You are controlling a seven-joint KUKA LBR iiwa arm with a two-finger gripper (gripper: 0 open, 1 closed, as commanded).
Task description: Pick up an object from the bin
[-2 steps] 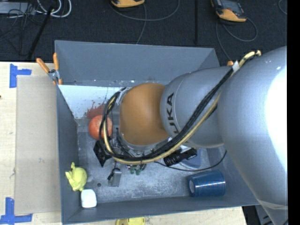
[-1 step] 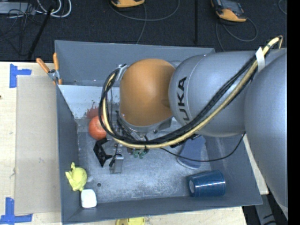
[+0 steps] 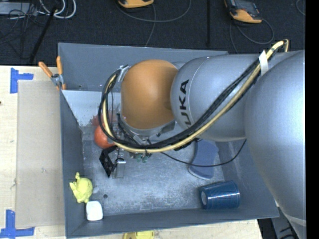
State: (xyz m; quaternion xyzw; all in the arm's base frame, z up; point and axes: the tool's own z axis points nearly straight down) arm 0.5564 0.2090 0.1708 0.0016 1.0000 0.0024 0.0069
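My gripper [image 3: 112, 166] hangs low in the left half of the bin, below the arm's orange dome. A round red-orange thing [image 3: 101, 138] lies just above it against the bin's left slope, partly hidden by cables and the wrist. A yellow rubber toy [image 3: 81, 187] lies on the floor below and to the left of the gripper. A small white block [image 3: 94, 211] sits just below the toy. Nothing shows inside the gripper.
A dark blue cup [image 3: 220, 194] lies on its side near the front right corner. A pale blue flat piece [image 3: 204, 159] rests on the floor beside the arm, partly under it. The arm and its cables cover the bin's middle and right.
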